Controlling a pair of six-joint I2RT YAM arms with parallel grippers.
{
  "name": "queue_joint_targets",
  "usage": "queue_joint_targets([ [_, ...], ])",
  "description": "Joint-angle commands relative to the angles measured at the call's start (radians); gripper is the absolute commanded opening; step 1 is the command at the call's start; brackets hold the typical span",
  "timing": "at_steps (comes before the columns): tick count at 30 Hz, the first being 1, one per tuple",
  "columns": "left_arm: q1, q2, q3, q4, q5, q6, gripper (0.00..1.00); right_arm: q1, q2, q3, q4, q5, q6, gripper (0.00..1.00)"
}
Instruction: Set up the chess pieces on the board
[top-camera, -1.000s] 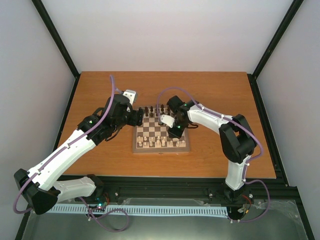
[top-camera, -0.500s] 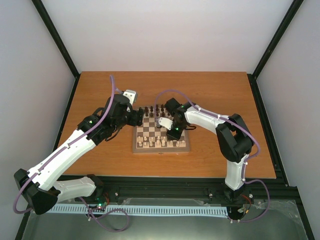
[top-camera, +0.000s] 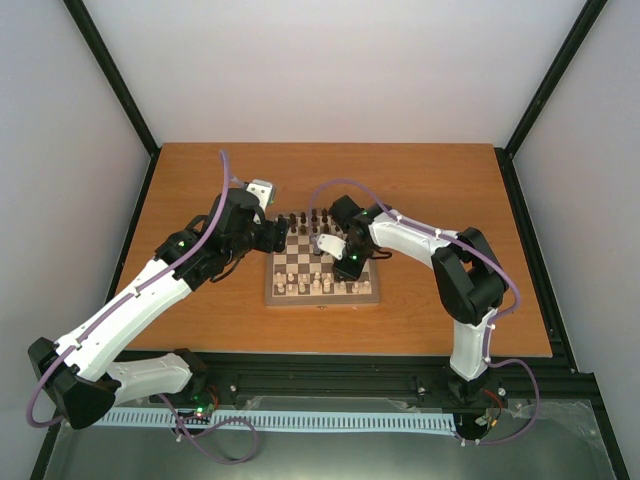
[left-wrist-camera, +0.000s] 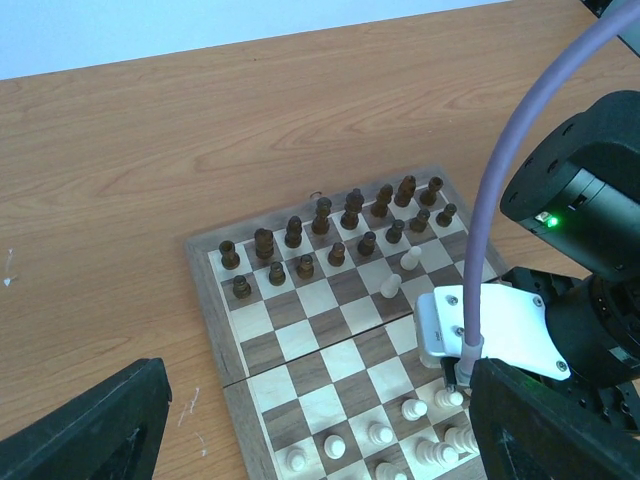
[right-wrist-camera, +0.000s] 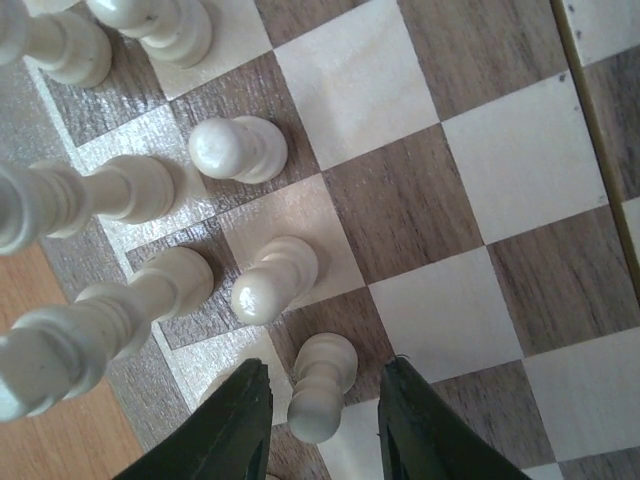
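Observation:
The board lies mid-table. Dark chess pieces fill its two far rows and cream chess pieces stand along the near rows. Two cream pawns stand out toward the dark side. My right gripper is low over the near right squares. In the right wrist view its jaws are open around an upright cream pawn, with a gap on each side. My left gripper hovers open at the board's far left corner, its fingers wide apart and holding nothing.
Taller cream pieces crowd the squares just left of the right gripper, next to the board's edge. Bare wooden table surrounds the board. Black frame posts rise at the back corners.
The right gripper shifted slightly left over the board, then its jaws parted and released the cream pawn. The left arm has not moved.

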Motion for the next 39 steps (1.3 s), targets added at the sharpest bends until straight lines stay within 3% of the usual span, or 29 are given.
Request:
queue_joint_targets([
  [1,0.012,-0.002,0.007,0.005,0.006,0.019,0.84,0.005,-0.025,0.050,-0.021,-0.022,-0.003,0.33],
  [8,0.013,-0.002,0.010,0.005,0.008,0.018,0.84,-0.009,-0.016,0.193,-0.074,-0.015,0.009,0.36],
  [21,0.013,-0.001,0.008,0.006,0.011,0.017,0.84,-0.023,0.236,0.450,-0.095,0.120,0.106,0.35],
  [39,0.013,-0.004,0.010,0.005,0.019,0.018,0.84,-0.026,0.328,0.537,-0.111,0.082,0.105,0.34],
])
